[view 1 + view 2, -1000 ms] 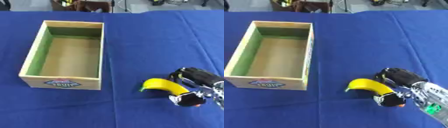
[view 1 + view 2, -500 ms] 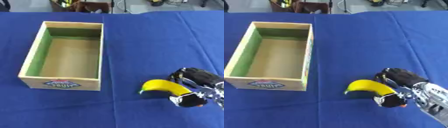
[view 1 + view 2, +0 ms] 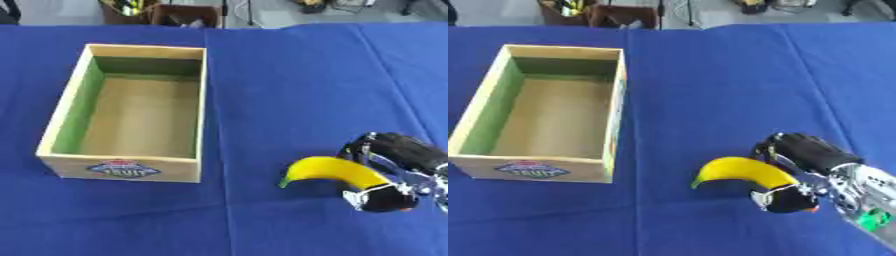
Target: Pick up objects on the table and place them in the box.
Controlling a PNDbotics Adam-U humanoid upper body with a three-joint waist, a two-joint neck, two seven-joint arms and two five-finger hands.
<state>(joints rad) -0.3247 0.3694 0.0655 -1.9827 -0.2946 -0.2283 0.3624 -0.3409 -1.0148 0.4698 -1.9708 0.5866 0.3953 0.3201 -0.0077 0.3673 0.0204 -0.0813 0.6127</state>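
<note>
Our right hand comes in from the lower right corner and is wrapped around the thick end of a banana. We see the dark fingers curled over the far side of the fruit and the thumb tucked in at its near side, so the banana is pinched between them. Behind the hand, the silver wrist runs off toward the corner, with a small green spot showing on it.

The banana is yellow, curved like an arch, and its greenish tip points left and down toward the blue tablecloth. We see a shadow just beneath it, but we cannot tell whether it touches the cloth or hangs slightly above it.

To the left, well apart from the banana, stands the wooden box. It is open at the top, with a green inner wall on its left side and a bare brown floor, and we see nothing inside it. A fruit label sits on its near wall.

Our left hand shows in neither view.
</note>
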